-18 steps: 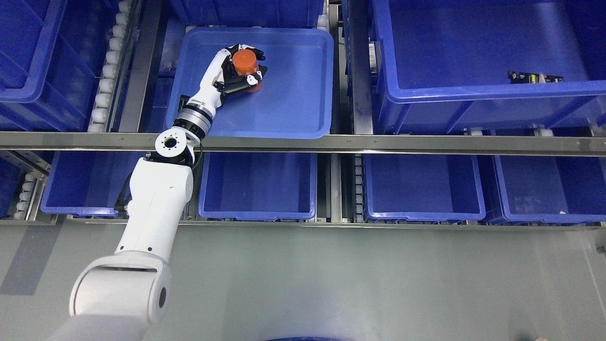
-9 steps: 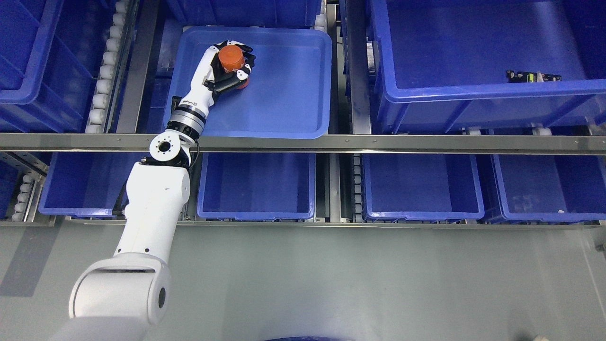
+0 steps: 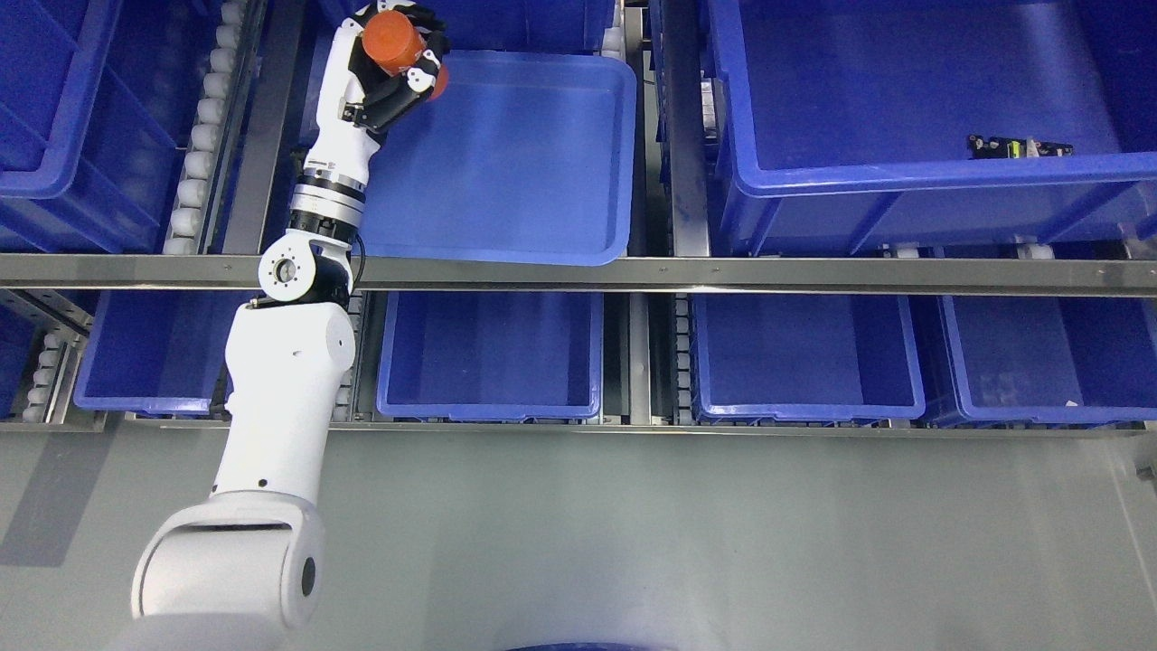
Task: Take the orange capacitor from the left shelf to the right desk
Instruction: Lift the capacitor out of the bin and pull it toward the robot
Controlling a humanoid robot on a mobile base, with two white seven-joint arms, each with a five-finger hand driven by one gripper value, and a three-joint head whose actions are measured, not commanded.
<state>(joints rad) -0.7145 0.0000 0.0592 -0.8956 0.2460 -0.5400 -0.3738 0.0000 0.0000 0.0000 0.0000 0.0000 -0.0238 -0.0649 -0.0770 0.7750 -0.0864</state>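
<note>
My left hand [image 3: 398,63] is shut on the orange capacitor [image 3: 390,42], a short orange cylinder. It holds the capacitor raised over the far left corner of the shallow blue tray [image 3: 542,163] on the upper shelf. The white left arm comes up from the lower left and crosses the steel shelf rail [image 3: 723,273]. The tray holds nothing else that I can see. The right arm is not in view.
A large blue bin [image 3: 904,181] at the upper right holds a small dark part [image 3: 1020,146]. Several blue bins [image 3: 493,362] sit on the lower shelf. More blue bins [image 3: 81,117] stand at the left beside a white roller track [image 3: 203,127]. Grey floor lies below.
My left hand has lifted the orange capacitor off the tray floor and moved it up and to the left, to the tray's far left corner. The arm has swung left with it.
</note>
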